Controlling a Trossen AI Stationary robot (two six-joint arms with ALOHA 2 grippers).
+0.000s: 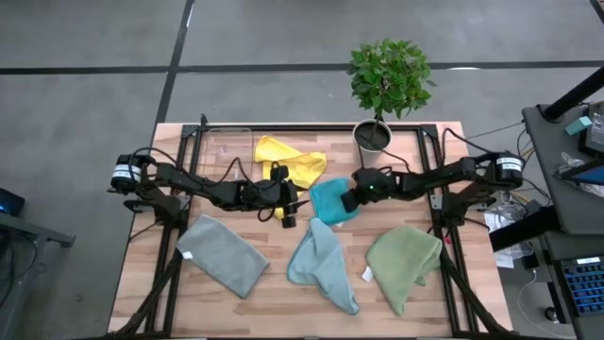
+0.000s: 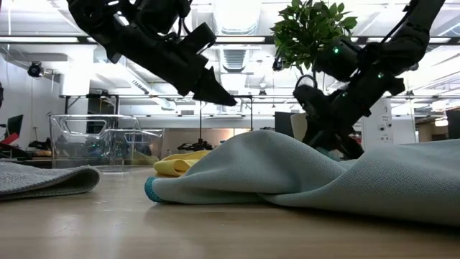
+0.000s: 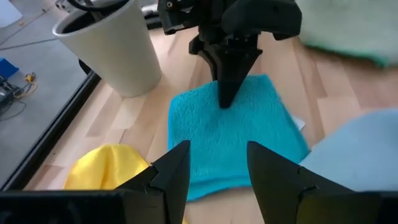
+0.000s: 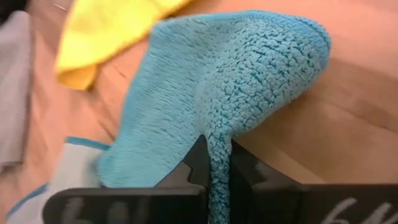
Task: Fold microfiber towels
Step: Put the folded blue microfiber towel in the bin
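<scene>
A teal towel point(image 1: 327, 196) lies on the wooden table's middle. My right gripper point(image 1: 348, 202) is shut on it at its right side, reaching in from the table's right. My left gripper point(image 3: 217, 167) hangs open just left of the teal towel, above the table, with nothing between its fingers. A yellow towel point(image 1: 291, 161) lies crumpled behind it. Along the near side lie a grey towel point(image 1: 222, 253), a light blue towel point(image 1: 324, 264) and an olive green towel point(image 1: 404, 264), each on the tabletop. My right gripper pinches a raised pucker of the teal towel's pile point(image 4: 219, 140) between its two shut fingers, toward the towel's right side. The fingers slant down from the table's right. The cloth around the pucker still lies on the table point(image 3: 205, 134).
A white pot point(image 1: 373, 137) with a green plant stands just behind my right gripper. A clear plastic bin point(image 2: 108, 140) stands at the far left. Black frame rails point(image 1: 437, 212) run along both sides of the table.
</scene>
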